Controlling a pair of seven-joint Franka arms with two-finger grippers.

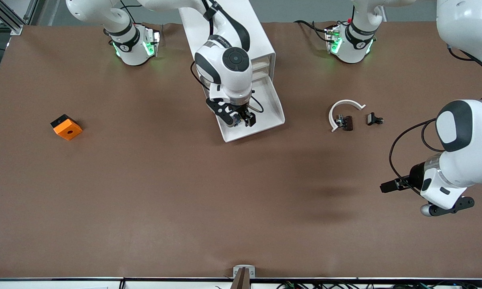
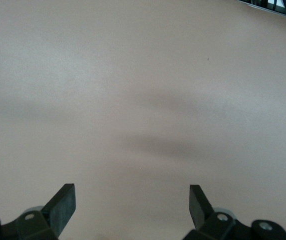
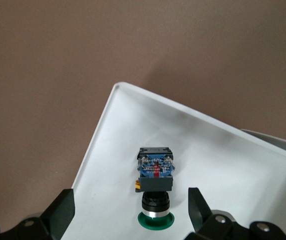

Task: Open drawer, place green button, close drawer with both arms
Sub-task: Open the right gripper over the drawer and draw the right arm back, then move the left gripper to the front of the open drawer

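The drawer (image 1: 271, 110) is seen pulled out of the white cabinet (image 1: 241, 40) at the upper centre of the front view, its tray slanting down toward the frame's middle. The right gripper (image 1: 241, 119) is positioned over the drawer's outer end, with its fingers (image 3: 62, 212) spread apart and gripping nothing. In the right wrist view the button (image 3: 155, 187) is shown lying on its side on the white drawer floor (image 3: 218, 165), between the spread fingers and not touched by them; its green cap is at the lower edge of that frame, and its blue-grey block base points toward the drawer's corner.

The left gripper (image 1: 389, 186) is held over bare brown tabletop (image 1: 185, 200) at the lower right of the front view, where that arm waits. Its fingers (image 2: 62, 205) are spread wide in the left wrist view, with nothing between them.

At the middle right of the front view, a white curved strip (image 1: 343, 108) with small black-brown parts (image 1: 345, 122) is seen on the tabletop, and another small black part (image 1: 374, 119) lies just beside it. At the middle left an orange cube (image 1: 66, 127) with a round hole rests well apart from everything else.
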